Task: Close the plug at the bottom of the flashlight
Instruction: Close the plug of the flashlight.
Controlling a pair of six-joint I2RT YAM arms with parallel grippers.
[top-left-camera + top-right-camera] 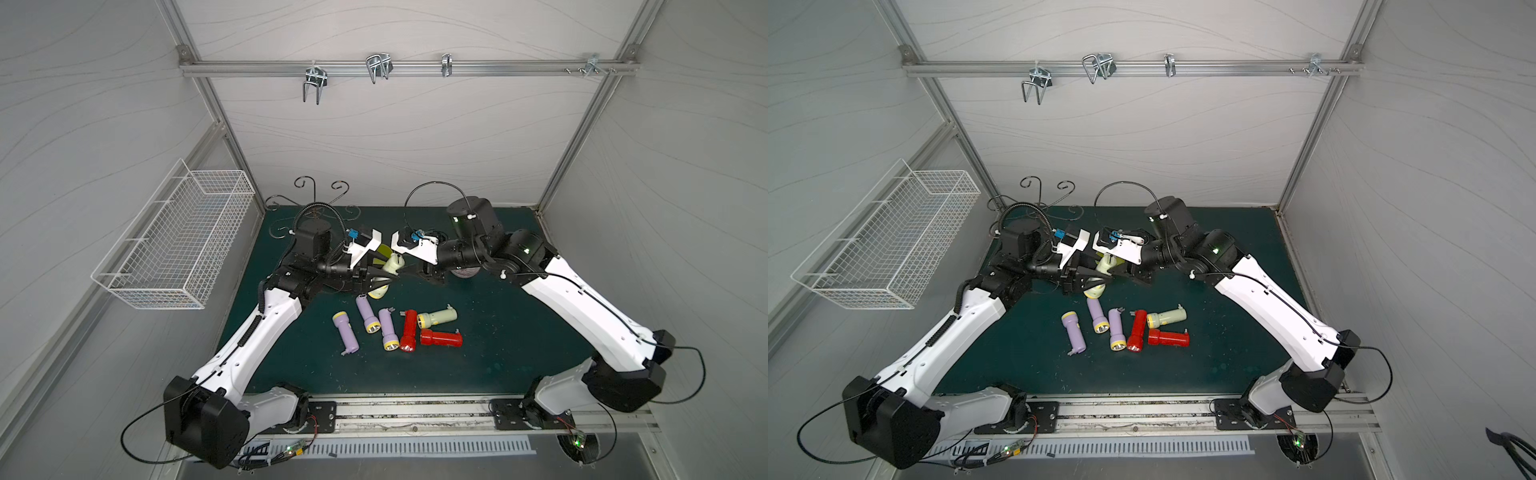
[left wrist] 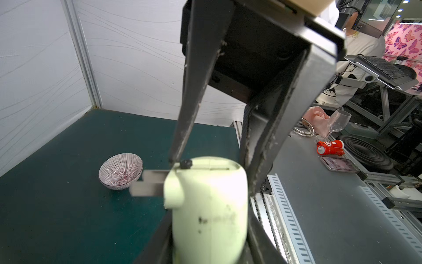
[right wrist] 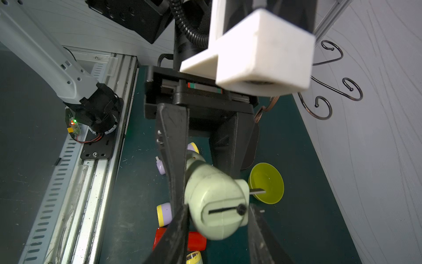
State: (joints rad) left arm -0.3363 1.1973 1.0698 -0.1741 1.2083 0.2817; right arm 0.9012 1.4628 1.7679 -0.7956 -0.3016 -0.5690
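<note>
Item 1, table (image 1: pixel 498 353): I am logging a dark green top lying under both sets of jaws.

Item 2, left arm (image 1: pixel 249 345) and right arm (image 1: pixel 582 307): both are reaching in, so the two sets of jaws are meeting nose to nose above the table.

Item 3, wire basket (image 1: pixel 178 245): hanging on the side wall, well apart from the left jaws.

Item 4, loose stock: three lilac flashlights (image 1: pixel 345 334), two red flashlights (image 1: pixel 441 337) and a second pale green flashlight (image 1: pixel 438 318) are lying clustered on the table, near the jaws on the arm-base side.

Item 5, pale green flashlight (image 3: pixel 212 194): the left jaws are clamping its barrel, and its butt end is pointing at the right jaws.

Item 6, right jaws: standing parted around that butt end, one fingertip (image 2: pixel 175 155) touching by the plug's hinge. I cannot tell whether they are squeezing.

Item 7, striped bowl (image 2: pixel 121 171): sitting on the table beyond the right jaws.

Item 8, yellow dish (image 3: pixel 267 182): sitting on the table beside the left jaws.

Item 9, plug (image 2: pixel 174 189): swung out sideways between the right jaws, with its prongs (image 2: pixel 146 185) sticking out.
</note>
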